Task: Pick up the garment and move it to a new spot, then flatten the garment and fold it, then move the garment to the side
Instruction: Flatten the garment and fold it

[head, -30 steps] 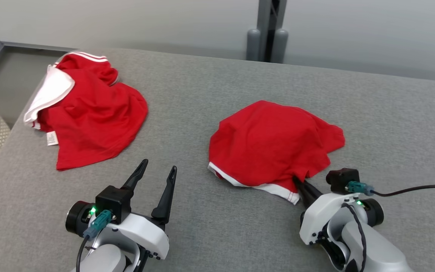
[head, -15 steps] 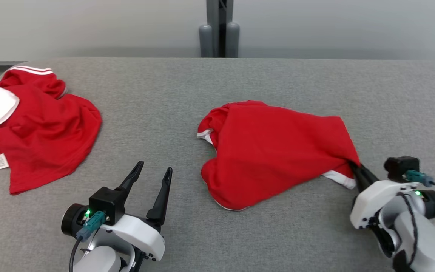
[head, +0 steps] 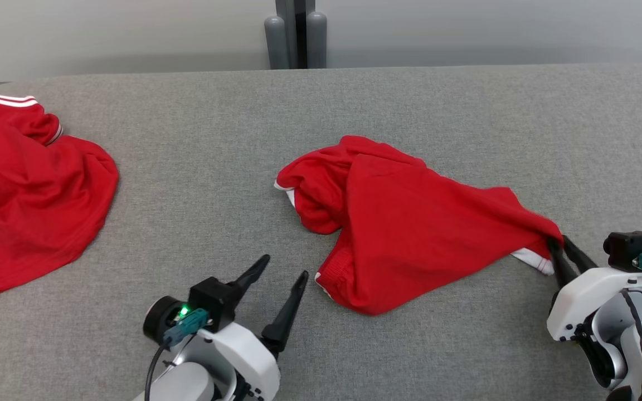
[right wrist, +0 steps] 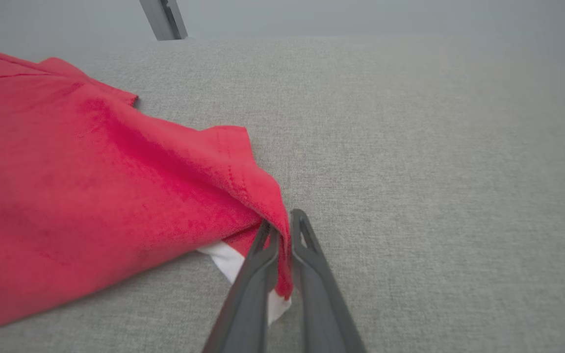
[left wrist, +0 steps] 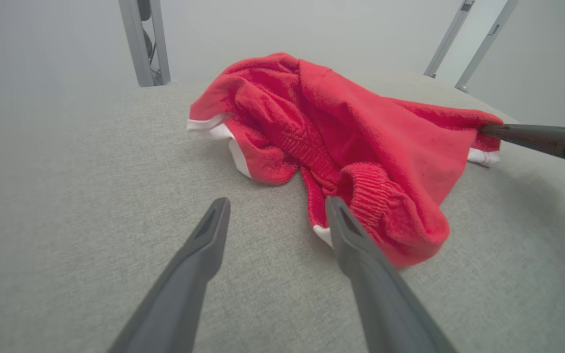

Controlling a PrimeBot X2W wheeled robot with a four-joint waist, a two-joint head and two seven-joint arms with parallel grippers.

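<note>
Garment [head: 410, 234]: red, white trim, crumpled, centre-right of the grey worktop [head: 198, 167]. Right gripper [head: 558, 243]: pinching the garment's right corner near the right edge. Left gripper [head: 286, 265]: fingers spread, empty, just beside its front hem. Second red garment [head: 25, 189]: left edge.

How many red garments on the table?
2. The left red garment lies at the table's left edge, partly cut off; the centre red garment lies mid-table, its corner pinched by the right tool. Others may lie off-frame.

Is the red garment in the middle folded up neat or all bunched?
Bunched, not folded. The garment lies in lumpy wrinkles on the table, one corner pinched by the right gripper.
</note>
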